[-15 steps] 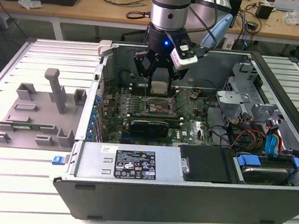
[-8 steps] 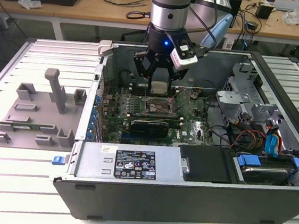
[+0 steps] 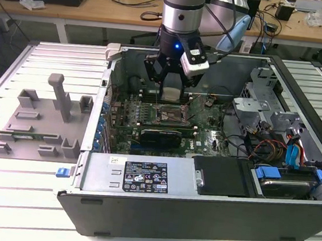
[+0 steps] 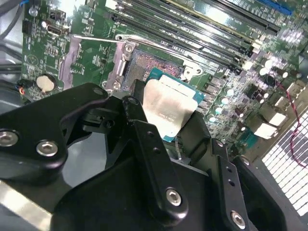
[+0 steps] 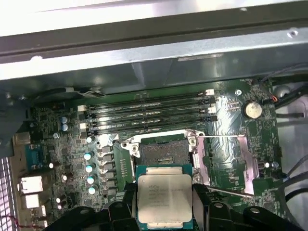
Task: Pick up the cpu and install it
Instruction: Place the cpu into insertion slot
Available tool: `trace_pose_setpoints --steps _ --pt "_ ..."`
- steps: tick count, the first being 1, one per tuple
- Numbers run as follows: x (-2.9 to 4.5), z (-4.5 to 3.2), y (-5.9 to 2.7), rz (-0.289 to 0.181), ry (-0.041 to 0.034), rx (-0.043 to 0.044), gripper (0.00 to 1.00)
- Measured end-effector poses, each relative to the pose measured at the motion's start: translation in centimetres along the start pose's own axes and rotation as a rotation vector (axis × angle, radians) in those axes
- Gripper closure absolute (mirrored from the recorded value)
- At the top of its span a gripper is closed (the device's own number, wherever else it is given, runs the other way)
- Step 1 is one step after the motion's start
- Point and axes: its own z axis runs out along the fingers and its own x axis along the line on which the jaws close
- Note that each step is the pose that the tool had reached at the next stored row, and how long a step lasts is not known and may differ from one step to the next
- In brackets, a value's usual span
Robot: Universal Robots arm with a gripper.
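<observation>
The gripper (image 5: pixel 165 204) clamps the cpu (image 5: pixel 164 192) by its edges, seemingly just above the partly hidden socket (image 5: pixel 161 151).

So, exterior view: the arm (image 3: pixel 183 8) runs out of frame at 12 o'clock, and whatever the tool (image 3: pixel 170 95) pinches shows as a pale square chip. Second wrist view: the black fingers (image 4: pixel 144 139) cover the near end of the cpu (image 4: pixel 168 106), and the cpu blocks part of the socket (image 4: pixel 144 65). Both wrist views chop the tool's body off at the picture's edge. In the first one the cpu (image 5: pixel 164 197) overlaps one edge of the socket (image 5: pixel 161 151) too.
</observation>
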Motion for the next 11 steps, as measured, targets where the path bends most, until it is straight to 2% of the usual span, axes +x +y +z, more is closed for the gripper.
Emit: trace_pose_setpoints --steps 3,11 --pt "0.0 0.04 0.0 0.097 -0.0002 0.0007 0.45" --pt "0.0 0.1 0.0 0.254 -0.0004 0.0018 0.45"
